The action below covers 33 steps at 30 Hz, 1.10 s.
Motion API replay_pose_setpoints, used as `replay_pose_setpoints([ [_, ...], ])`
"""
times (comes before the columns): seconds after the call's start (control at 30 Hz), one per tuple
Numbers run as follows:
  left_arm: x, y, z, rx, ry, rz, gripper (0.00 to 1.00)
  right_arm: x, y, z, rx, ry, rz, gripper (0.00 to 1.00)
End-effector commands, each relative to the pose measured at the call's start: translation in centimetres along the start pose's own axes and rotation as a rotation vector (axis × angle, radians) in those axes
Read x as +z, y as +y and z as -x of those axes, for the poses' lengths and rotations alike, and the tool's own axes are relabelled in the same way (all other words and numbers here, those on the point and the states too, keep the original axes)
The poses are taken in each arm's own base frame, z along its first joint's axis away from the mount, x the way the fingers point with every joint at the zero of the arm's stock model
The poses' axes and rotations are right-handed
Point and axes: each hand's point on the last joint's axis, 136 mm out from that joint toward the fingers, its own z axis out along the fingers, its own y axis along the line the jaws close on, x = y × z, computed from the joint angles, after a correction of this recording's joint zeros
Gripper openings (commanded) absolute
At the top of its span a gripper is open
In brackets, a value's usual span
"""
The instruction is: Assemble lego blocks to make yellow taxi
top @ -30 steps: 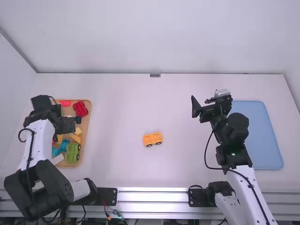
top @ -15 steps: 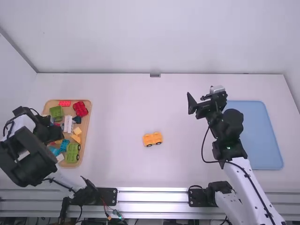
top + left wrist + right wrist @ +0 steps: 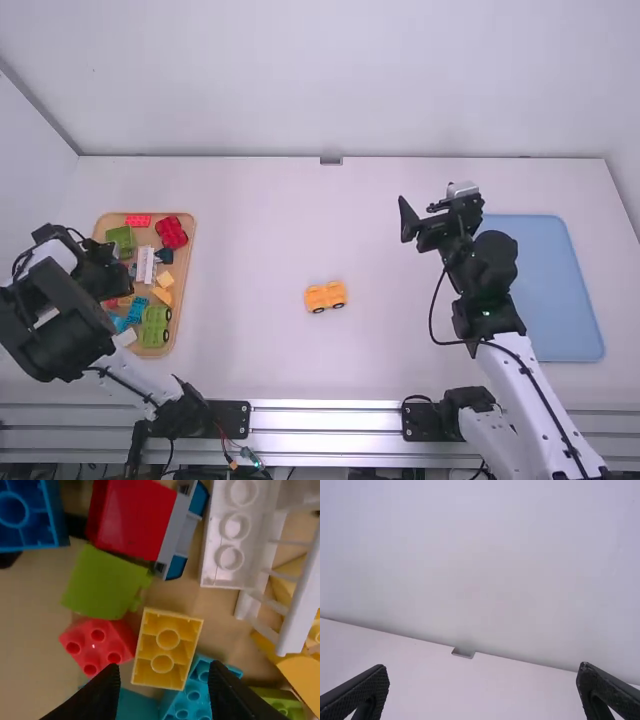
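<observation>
Where the left arm bends over the wooden tray (image 3: 192,240), its gripper (image 3: 115,280) hangs above the near-left part, released, with its fingers parted. Under this gripper (image 3: 164,692), an upturned yellow block (image 3: 145,652) lies beside a red block (image 3: 105,642) and a light blue block (image 3: 202,695). Across the tray, a green block (image 3: 122,238) lies toward the far left and a flat red brick (image 3: 138,220) near the far rim. A white piece (image 3: 146,265) sits around the middle, a green wheeled base (image 3: 156,325) near the near edge; farther right are a red piece (image 3: 171,232) and small yellow pieces (image 3: 164,294). Near the middle of the table (image 3: 250,250), well apart from the tray, stands the orange-yellow car (image 3: 326,296) on dark wheels. To its right and farther off, the right gripper (image 3: 418,210) is raised, its fingers spread wide, released. Rightmost lies a blue tray (image 3: 565,290).
</observation>
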Motion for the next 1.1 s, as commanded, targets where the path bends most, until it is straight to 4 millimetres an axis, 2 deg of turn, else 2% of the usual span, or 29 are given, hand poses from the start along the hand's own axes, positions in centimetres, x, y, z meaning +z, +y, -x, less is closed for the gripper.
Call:
replay_pose_setpoints([
  [0.0, 0.1, -0.5, 0.6, 0.034, -0.021, -0.017, 0.49, 0.1, 0.0, 1.7, -0.003, -0.035, 0.000, 0.99],
  [0.27, 1.4, -0.5, 0.5, 0.044, -0.051, -0.003, 0.51, 0.1, 0.0, 1.7, -0.003, -0.035, 0.001, 0.99],
  [0.37, 1.6, -1.2, 0.8, 0.072, -0.078, -0.040, 0.45, 0.1, 0.0, 1.7, -0.003, -0.035, 0.001, 0.99],
  [0.57, 1.7, -1.6, 0.9, 0.075, -0.081, -0.051, 0.41, 0.1, 0.1, 1.7, -0.003, -0.034, 0.002, 0.99],
  [0.73, 2.2, -0.7, -0.5, 0.036, -0.028, 0.009, 0.37, 0.1, 0.0, 1.7, -0.004, -0.035, 0.000, 0.99],
  [1.07, 3.1, -1.0, -1.5, 0.036, -0.008, 0.012, 0.43, 0.1, 0.0, 1.8, -0.004, -0.038, 0.000, 0.99],
])
